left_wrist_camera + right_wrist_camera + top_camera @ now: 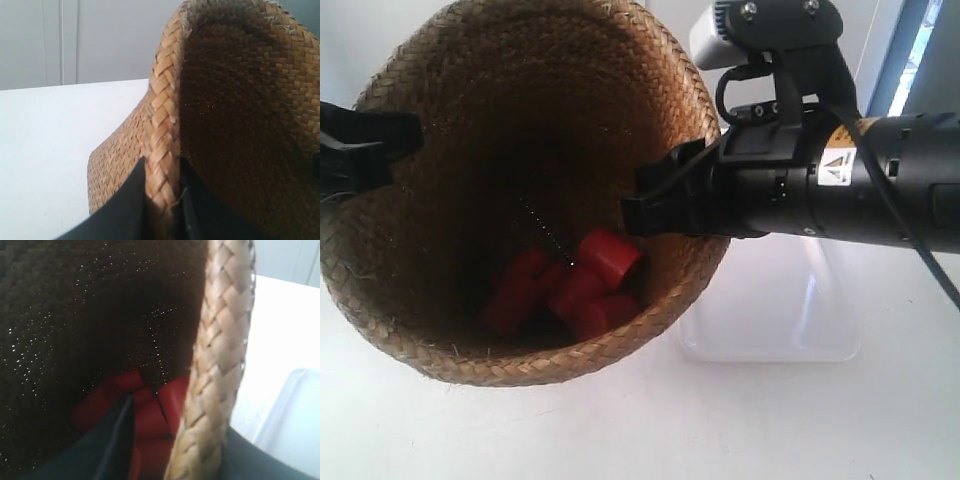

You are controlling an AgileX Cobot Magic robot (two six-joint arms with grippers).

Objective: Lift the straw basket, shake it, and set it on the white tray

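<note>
Straw basket (510, 150) is held at the rim from two opposite sides and tipped so its mouth faces the ext. cam. Base is hidden, so can't tell whether it's clear of the table (720, 420). L gripper (162, 166): closed on the rim, braided edge pinched btwn the two black fingers (127, 205), one inside the wall and one outside. R gripper (181, 414): likewise clamped on the rim, w/ the inner finger (112, 440) down against the dark interior and the outer one on the far side of the braid. In the ext. view a black fingertip (655, 205) bites the rim on the arm at the exterior view's right, and another fingertip (370, 140) grips the opposite rim at that view's left. Several red pieces (575, 285) lie clustered low inside the basket, also seen from the R wrist. White tray (770, 310) sits flat on the table beside the basket, under the arm at the exterior view's right. Basket is not on it, though its rim overlaps the tray's left edge in that view.
</note>
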